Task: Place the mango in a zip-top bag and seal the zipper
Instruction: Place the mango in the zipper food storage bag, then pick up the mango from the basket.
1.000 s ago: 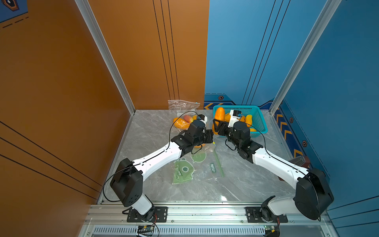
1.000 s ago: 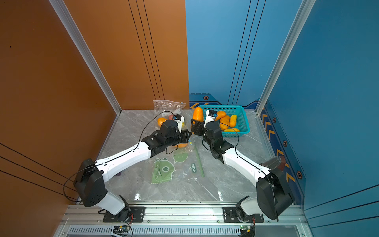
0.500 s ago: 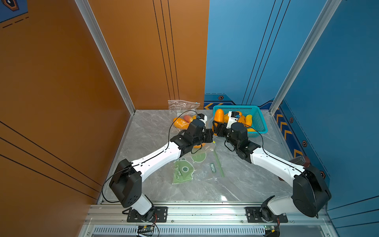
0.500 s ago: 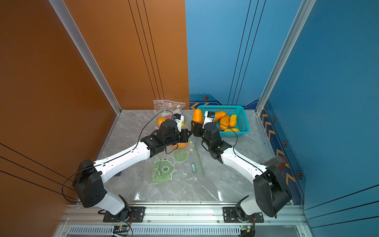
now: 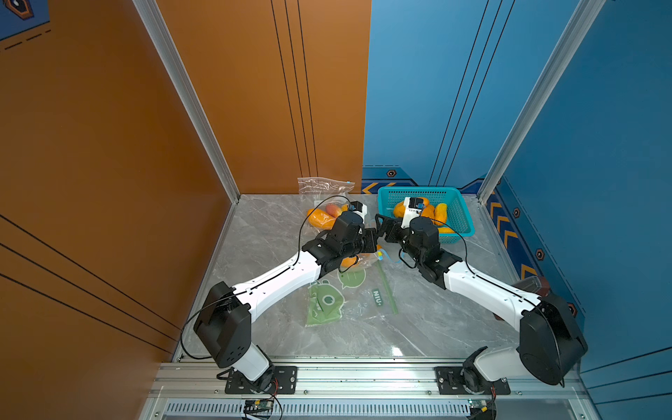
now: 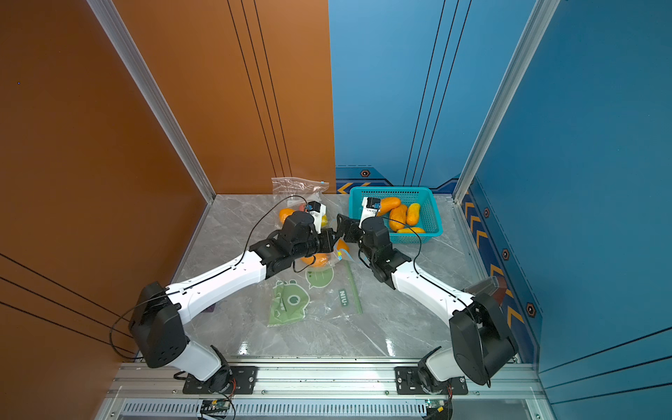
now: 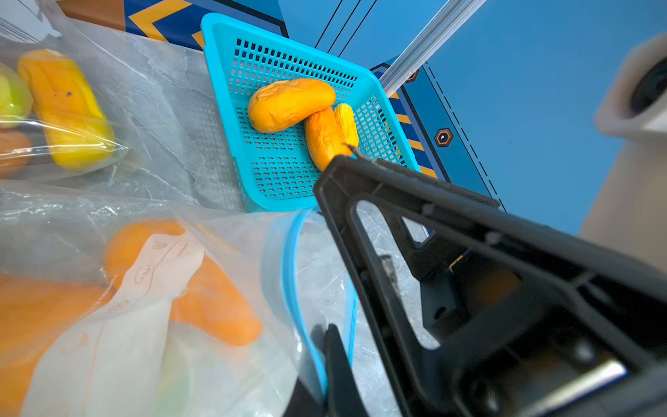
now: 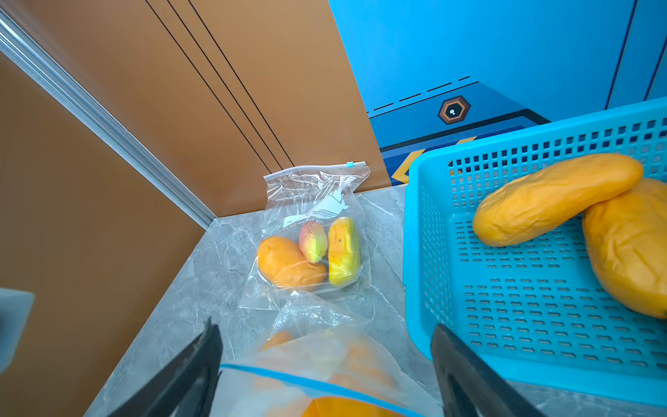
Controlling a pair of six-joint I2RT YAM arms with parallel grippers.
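Observation:
A clear zip-top bag [image 5: 358,260] with a blue zipper [image 7: 288,270] lies between both arms, mouth open. My left gripper [image 7: 327,346] is shut on the zipper edge and holds the mouth up; both top views show it [image 5: 372,242] [image 6: 329,238]. My right gripper [image 8: 325,328] hangs open just over the mouth, with nothing between its fingers [image 5: 382,227] [image 6: 343,227]. An orange mango [image 8: 346,406] sits inside the bag below the zipper line. More orange fruit [image 7: 213,307] shows through the plastic, and in a top view as well [image 6: 316,260].
A turquoise basket [image 5: 462,218] [image 8: 415,252] with several mangoes [image 6: 398,218] stands at the back right, close to my right gripper. A sealed clear bag of fruit [image 5: 323,214] [image 8: 314,252] leans at the back wall. Flat green-printed bags [image 5: 342,302] lie nearer the front.
My right gripper has opened wider. The mango it held above the bag mouth has gone down into the bag. The left gripper has kept its hold on the zipper edge.

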